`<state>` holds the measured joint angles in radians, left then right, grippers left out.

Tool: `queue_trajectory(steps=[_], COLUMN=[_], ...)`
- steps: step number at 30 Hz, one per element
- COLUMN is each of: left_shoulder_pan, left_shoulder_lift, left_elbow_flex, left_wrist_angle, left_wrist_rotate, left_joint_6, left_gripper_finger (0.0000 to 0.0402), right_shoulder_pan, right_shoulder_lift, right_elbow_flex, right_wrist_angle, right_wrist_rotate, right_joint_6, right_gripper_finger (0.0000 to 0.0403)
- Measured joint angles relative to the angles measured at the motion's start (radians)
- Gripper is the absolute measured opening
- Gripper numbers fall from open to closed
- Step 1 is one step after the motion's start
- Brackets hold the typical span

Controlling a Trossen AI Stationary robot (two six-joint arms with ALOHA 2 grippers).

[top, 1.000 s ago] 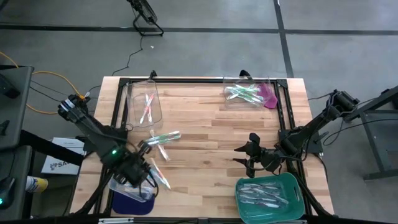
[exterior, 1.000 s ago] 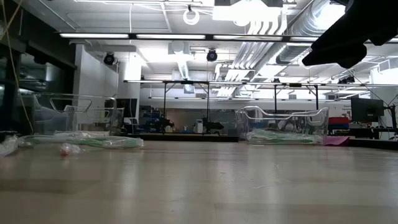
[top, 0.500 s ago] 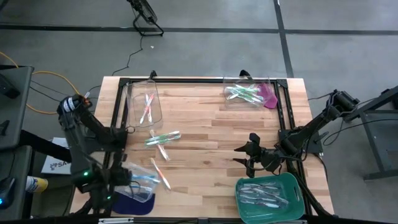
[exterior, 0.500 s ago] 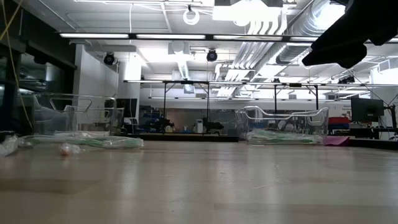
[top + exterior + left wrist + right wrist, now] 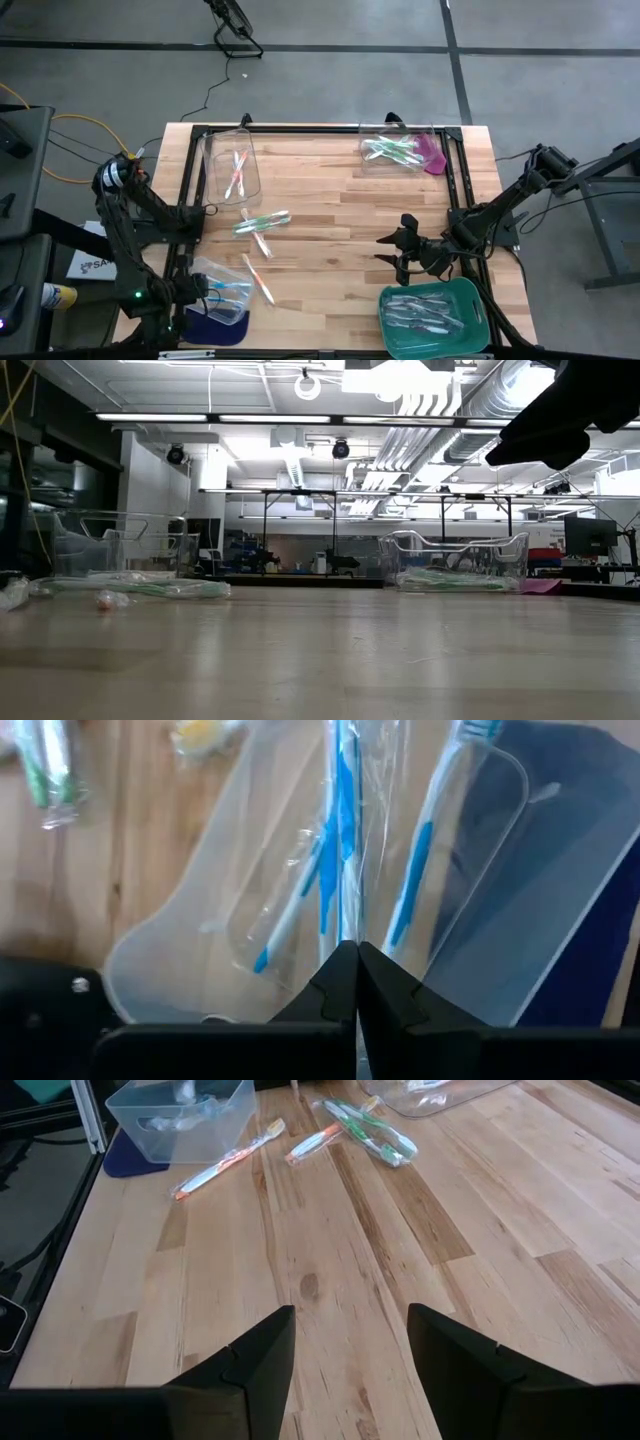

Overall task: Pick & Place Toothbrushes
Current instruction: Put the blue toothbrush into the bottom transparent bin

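Note:
My left gripper [image 5: 183,291] is at the table's near left corner, shut on a wrapped blue toothbrush [image 5: 340,830] that reaches out over a clear bin [image 5: 222,300] standing on a blue mat [image 5: 205,328]. More blue toothbrushes [image 5: 415,870] lie in that bin. Green [image 5: 262,222], white [image 5: 262,243] and orange [image 5: 259,284] toothbrushes lie loose on the wood. My right gripper [image 5: 398,252] hangs open above the table's right half, with nothing between its fingers [image 5: 255,1365]. My left gripper pinches the near end of the blue toothbrush's clear wrapper [image 5: 347,932] between its two shut fingertips. The fingers slant steeply down from the table's left. The toothbrush runs away from the tips over the bin; whether its far end rests in the bin I cannot tell.
A clear bin [image 5: 232,168] with pink-orange toothbrushes stands far left. A clear bin [image 5: 398,150] with green ones stands far right by a pink mat [image 5: 434,155]. A green tray [image 5: 470,300] with pale toothbrushes is near right. A black frame [image 5: 452,170] edges the table.
My left gripper, shut throughout, has gone from above the near-left bin toward the table's left edge and somewhat down, rolling about its own axis. The bin it covered now shows. The right arm and the loose toothbrushes have kept still.

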<state>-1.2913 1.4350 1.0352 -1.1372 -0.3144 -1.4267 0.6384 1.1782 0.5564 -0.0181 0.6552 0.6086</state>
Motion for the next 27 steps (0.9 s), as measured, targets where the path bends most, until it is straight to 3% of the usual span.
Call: queue_trajectory(steps=[11, 19, 27], left_shoulder_pan=[0.002, 0.002, 0.002], left_shoulder_lift=[0.018, 0.021, 0.021], left_elbow_flex=[0.0, 0.0, 0.0], left_wrist_angle=[0.055, 0.087, 0.079], left_wrist_rotate=[0.068, 0.062, -0.02], left_joint_6=[0.008, 0.113, 0.115], left_gripper_finger=[0.0, 0.0003, 0.0064], right_shoulder_pan=[0.0, 0.0, 0.0], right_shoulder_lift=[0.0, 0.0, 0.0], right_elbow_flex=[0.0, 0.0, 0.0], right_wrist_angle=[0.0, 0.0, 0.0], right_wrist_rotate=[0.0, 0.0, 0.0], right_joint_6=[0.0, 0.0, 0.0], right_gripper_finger=[0.0188, 0.0188, 0.0188])
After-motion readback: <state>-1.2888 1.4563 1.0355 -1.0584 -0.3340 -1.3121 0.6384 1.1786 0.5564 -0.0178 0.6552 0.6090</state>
